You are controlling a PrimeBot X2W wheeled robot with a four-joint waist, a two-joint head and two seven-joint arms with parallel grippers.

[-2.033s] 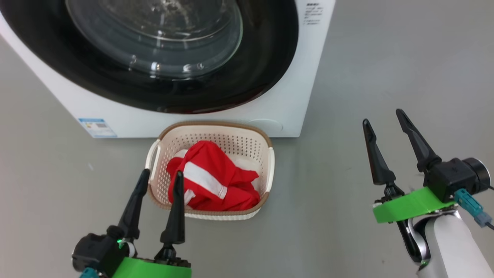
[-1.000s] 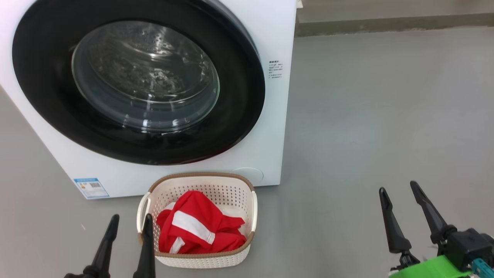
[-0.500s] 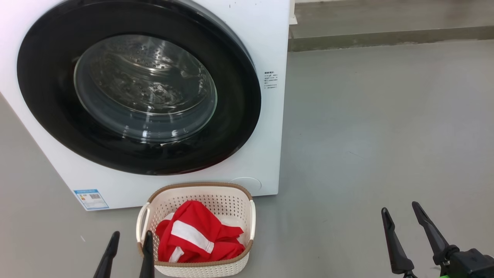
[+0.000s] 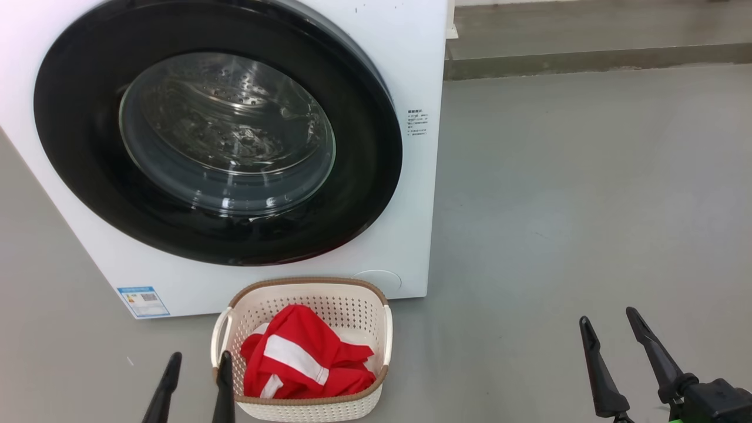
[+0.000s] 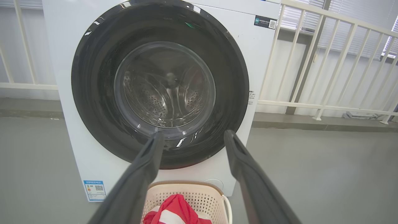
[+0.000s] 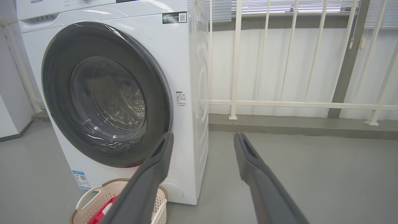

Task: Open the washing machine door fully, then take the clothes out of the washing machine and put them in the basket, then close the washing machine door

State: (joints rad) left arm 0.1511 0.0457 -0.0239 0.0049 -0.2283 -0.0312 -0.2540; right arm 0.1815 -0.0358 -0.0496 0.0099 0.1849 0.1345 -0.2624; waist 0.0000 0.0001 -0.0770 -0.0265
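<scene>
Grey, smooth floor (image 4: 558,205) spreads across the scene, and a pale railing (image 6: 236,62) runs along the wall behind. At the lower left of the head view, the left pincer (image 4: 200,355) points up the frame. Its two dark fingers are parted a moderate way with nothing between them. Its inner fingertip lies just beside the left handle of the basket (image 4: 305,285); whether they touch cannot be told. Next comes a blue label sticker (image 4: 143,301) on the lower left corner of the washing machine (image 4: 411,59), a big white box standing on the floor. The washing machine door (image 4: 76,135), a wide glossy black ring around a bulging glass window, lies shut flush against the front, and the perforated steel drum (image 4: 229,126) shows through the glass. Directly below the door, close to the machine's front, the cream basket stands on the floor. The clothes (image 4: 299,358) are heaped inside it, bright red with a white stripe. Small printed text (image 4: 417,123) sits on the white panel right of the door. At the lower right, well apart from the basket, the right pincer (image 4: 607,315) hangs over bare floor, its fingers also parted and holding nothing.
</scene>
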